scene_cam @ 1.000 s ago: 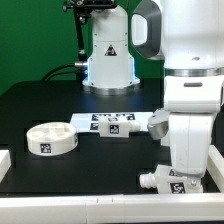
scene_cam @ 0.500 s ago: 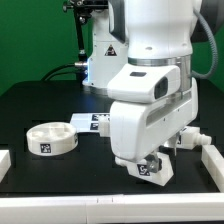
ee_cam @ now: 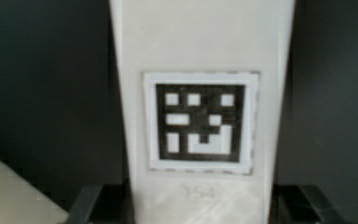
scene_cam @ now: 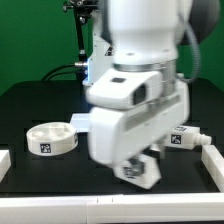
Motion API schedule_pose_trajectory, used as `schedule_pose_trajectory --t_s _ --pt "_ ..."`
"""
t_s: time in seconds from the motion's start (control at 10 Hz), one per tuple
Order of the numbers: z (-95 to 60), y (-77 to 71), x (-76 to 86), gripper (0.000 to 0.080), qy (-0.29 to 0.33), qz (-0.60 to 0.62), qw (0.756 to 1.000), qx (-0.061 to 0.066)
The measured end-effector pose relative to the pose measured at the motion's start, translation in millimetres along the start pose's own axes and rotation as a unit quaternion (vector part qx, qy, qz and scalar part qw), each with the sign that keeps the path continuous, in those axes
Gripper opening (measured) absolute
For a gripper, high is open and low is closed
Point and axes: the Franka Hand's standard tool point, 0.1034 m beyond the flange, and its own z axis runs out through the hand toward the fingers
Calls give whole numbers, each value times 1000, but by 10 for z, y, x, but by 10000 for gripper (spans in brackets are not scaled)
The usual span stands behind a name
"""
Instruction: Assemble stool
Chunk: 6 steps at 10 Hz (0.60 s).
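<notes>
The round white seat disc (scene_cam: 49, 138) with a tag lies on the black table at the exterior view's left. My gripper (scene_cam: 138, 166) hangs low over the table's front middle, shut on a white stool leg (scene_cam: 141, 172) with a tag. In the wrist view this leg (ee_cam: 201, 100) fills the middle, its tag facing the camera, with a dark finger (ee_cam: 87, 203) on each side of its near end. Another tagged white leg (scene_cam: 186, 139) lies at the exterior view's right, partly hidden by the arm.
The arm's white base (scene_cam: 100, 55) stands at the back. The marker board (scene_cam: 80, 122) is mostly hidden behind the arm. White rails run along the table's front (scene_cam: 60, 202) and right edge (scene_cam: 211, 160).
The arm has swung from the exterior view's right toward the middle, carrying the leg along just above the table. The seat disc has not moved.
</notes>
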Motion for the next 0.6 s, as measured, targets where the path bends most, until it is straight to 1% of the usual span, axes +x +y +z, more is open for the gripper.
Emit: schedule_pose_trajectory --t_s 0.1,0.2,0.3,0.6 --pt "-72 219 -208 334 5 12 1000 -3" --pt "-81 389 -420 334 2 31 1000 -2" --pt "-78 428 -489 334 0 38 999 0" --pt "-67 408 -473 334 0 36 999 1"
